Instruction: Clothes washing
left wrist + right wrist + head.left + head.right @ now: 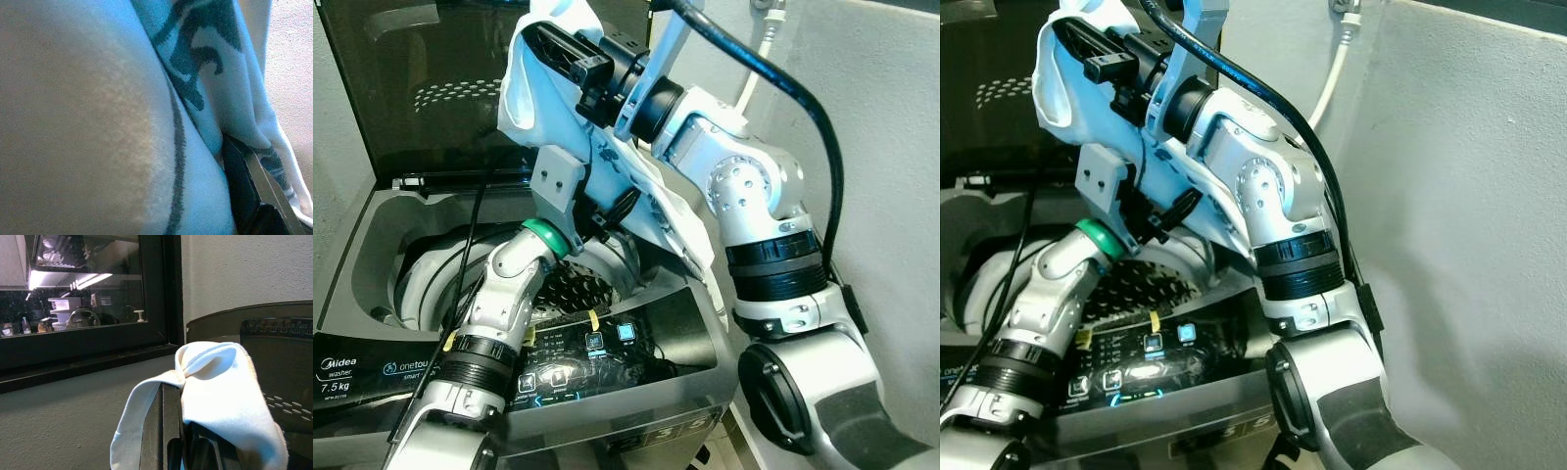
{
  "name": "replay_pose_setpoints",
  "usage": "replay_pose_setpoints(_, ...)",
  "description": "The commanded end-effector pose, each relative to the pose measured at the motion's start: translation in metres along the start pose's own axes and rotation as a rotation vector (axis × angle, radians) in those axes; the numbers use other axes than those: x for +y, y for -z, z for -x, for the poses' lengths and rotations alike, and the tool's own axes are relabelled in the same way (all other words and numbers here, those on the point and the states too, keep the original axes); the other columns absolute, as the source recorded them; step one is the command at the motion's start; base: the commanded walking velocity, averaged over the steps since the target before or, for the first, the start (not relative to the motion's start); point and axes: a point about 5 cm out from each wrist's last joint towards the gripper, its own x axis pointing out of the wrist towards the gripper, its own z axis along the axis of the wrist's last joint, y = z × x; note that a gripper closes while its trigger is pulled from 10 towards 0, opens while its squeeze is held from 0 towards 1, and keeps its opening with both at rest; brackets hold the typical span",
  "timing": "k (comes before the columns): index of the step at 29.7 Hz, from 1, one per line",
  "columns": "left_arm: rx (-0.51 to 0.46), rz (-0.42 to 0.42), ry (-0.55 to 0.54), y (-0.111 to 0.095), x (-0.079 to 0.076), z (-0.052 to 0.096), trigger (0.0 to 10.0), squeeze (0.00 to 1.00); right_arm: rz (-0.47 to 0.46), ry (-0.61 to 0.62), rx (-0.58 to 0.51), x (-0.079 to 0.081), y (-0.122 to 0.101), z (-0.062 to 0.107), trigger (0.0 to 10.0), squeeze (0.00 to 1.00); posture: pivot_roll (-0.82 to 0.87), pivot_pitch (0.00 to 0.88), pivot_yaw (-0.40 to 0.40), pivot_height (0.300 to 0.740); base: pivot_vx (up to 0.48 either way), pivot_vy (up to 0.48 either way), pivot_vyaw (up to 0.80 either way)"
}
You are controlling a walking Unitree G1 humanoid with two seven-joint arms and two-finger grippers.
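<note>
A white garment [677,213] with a dark teal print [205,44] hangs high above the open drum [578,289] of a top-loading washing machine. My right gripper [548,51] is raised in front of the upright lid and is shut on the garment's top edge [215,382], which drapes over its black fingers [164,431]. My left arm reaches up from below. Its gripper [607,211] is pressed into the hanging cloth, which covers it at close range in the left wrist view.
The dark lid [431,88] stands open behind the cloth. The lit control panel [578,362] runs along the machine's front edge. A grey wall [886,147] stands close on the right, with a white hose [756,64] running down it. A black cable [803,98] arcs over my right arm.
</note>
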Motion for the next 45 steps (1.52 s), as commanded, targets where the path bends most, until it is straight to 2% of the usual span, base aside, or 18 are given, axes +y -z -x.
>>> replay_pose_setpoints(1, 0.017, -0.008, -0.005, 0.003, 0.004, 0.004, 0.0, 0.0, 0.007, -0.014, -0.035, 0.004, -0.006, -0.001, 10.0, 0.0, 0.04, 0.014, 0.012, 0.74, 0.0, 0.0, 0.0)
replay_pose_setpoints(5, 0.033, -0.038, -0.028, 0.001, 0.014, 0.011, 0.0, 0.0, 0.008, 0.017, -0.043, 0.0, -0.007, 0.0, 10.0, 0.0, 0.03, 0.016, 0.015, 0.74, 0.0, 0.0, 0.0)
replay_pose_setpoints(13, 0.071, -0.23, -0.134, -0.026, 0.062, 0.038, 0.0, 0.0, 0.003, 0.151, -0.055, -0.022, -0.006, 0.012, 10.0, 0.0, 0.04, 0.02, 0.017, 0.74, 0.0, 0.0, 0.0)
replay_pose_setpoints(15, 0.064, -0.332, -0.223, -0.048, 0.089, 0.048, 0.0, 0.0, 0.007, 0.212, -0.046, -0.031, 0.0, 0.02, 10.0, 0.0, 0.05, 0.021, 0.014, 0.74, 0.0, 0.0, 0.0)
replay_pose_setpoints(16, 0.064, -0.332, -0.223, -0.048, 0.089, 0.048, 0.0, 0.0, 0.007, 0.212, -0.046, -0.031, 0.0, 0.02, 10.0, 0.0, 0.05, 0.021, 0.014, 0.74, 0.0, 0.0, 0.0)
replay_pose_setpoints(19, 0.056, -0.488, -0.334, -0.079, 0.117, 0.058, 0.0, 0.0, 0.016, 0.302, -0.015, -0.042, 0.012, 0.03, 10.0, 0.0, 0.06, 0.022, 0.009, 0.74, 0.0, 0.0, 0.0)
replay_pose_setpoints(24, 0.075, -0.611, -0.405, -0.098, 0.137, 0.069, 0.0, 0.0, -0.007, 0.342, 0.015, -0.045, 0.027, 0.037, 10.0, 0.0, 0.06, 0.024, 0.01, 0.74, 0.0, 0.0, 0.0)
replay_pose_setpoints(27, 0.071, -0.532, -0.365, -0.094, 0.133, 0.068, 0.0, 0.0, -0.023, 0.345, 0.004, -0.043, 0.029, 0.036, 10.0, 0.0, 0.06, 0.028, 0.016, 0.74, 0.0, 0.0, 0.0)
replay_pose_setpoints(28, 0.07, -0.458, -0.289, -0.084, 0.12, 0.064, 0.0, 0.0, -0.022, 0.348, -0.017, -0.043, 0.025, 0.033, 10.0, 0.0, 0.06, 0.027, 0.019, 0.74, 0.0, 0.0, 0.0)
replay_pose_setpoints(31, 0.077, -0.398, -0.217, -0.073, 0.105, 0.06, 0.0, 0.0, -0.013, 0.353, -0.041, -0.044, 0.019, 0.03, 10.0, 0.0, 0.06, 0.027, 0.019, 0.74, 0.0, 0.0, 0.0)
replay_pose_setpoints(34, 0.114, -0.284, -0.077, -0.04, 0.064, 0.052, 0.0, 0.0, 0.06, 0.388, -0.098, -0.05, -0.001, 0.025, 10.0, 0.0, 0.05, 0.026, 0.021, 0.74, 0.0, 0.0, 0.0)
replay_pose_setpoints(37, 0.114, -0.284, -0.077, -0.04, 0.064, 0.052, 0.0, 0.0, 0.06, 0.388, -0.098, -0.05, -0.001, 0.025, 10.0, 0.0, 0.05, 0.026, 0.021, 0.74, 0.0, 0.0, 0.0)
replay_pose_setpoints(38, 0.116, -0.251, -0.043, -0.033, 0.053, 0.05, 0.0, 0.0, 0.079, 0.401, -0.113, -0.053, -0.008, 0.026, 10.0, 0.0, 0.05, 0.023, 0.022, 0.74, 0.0, 0.0, 0.0)
replay_pose_setpoints(39, 0.116, -0.233, -0.03, -0.029, 0.045, 0.047, 1.3, 0.0, 0.096, 0.421, -0.138, -0.057, -0.017, 0.029, 10.0, 0.0, 0.04, 0.021, 0.021, 0.74, 0.0, 0.0, 0.0)
replay_pose_setpoints(40, 0.116, -0.233, -0.03, -0.029, 0.045, 0.047, 1.3, 0.0, 0.096, 0.421, -0.138, -0.057, -0.017, 0.029, 10.0, 0.0, 0.04, 0.021, 0.021, 0.74, 0.0, 0.0, 0.0)
replay_pose_setpoints(41, 0.108, -0.213, -0.016, -0.027, 0.039, 0.044, 10.0, 0.0, 0.106, 0.44, -0.168, -0.062, -0.029, 0.034, 10.0, 0.0, 0.04, 0.021, 0.021, 0.74, 0.0, 0.0, 0.0)
replay_pose_setpoints(44, 0.094, -0.175, 0.009, -0.025, 0.032, 0.042, 10.0, 0.0, 0.108, 0.452, -0.203, -0.065, -0.041, 0.037, 10.0, 0.0, 0.04, 0.022, 0.023, 0.74, 0.0, 0.0, 0.0)
replay_pose_setpoints(45, 0.093, -0.157, 0.027, -0.022, 0.026, 0.041, 10.0, 1.0, 0.103, 0.453, -0.236, -0.065, -0.052, 0.038, 10.0, 0.0, 0.04, 0.022, 0.025, 0.74, 0.0, 0.0, 0.0)
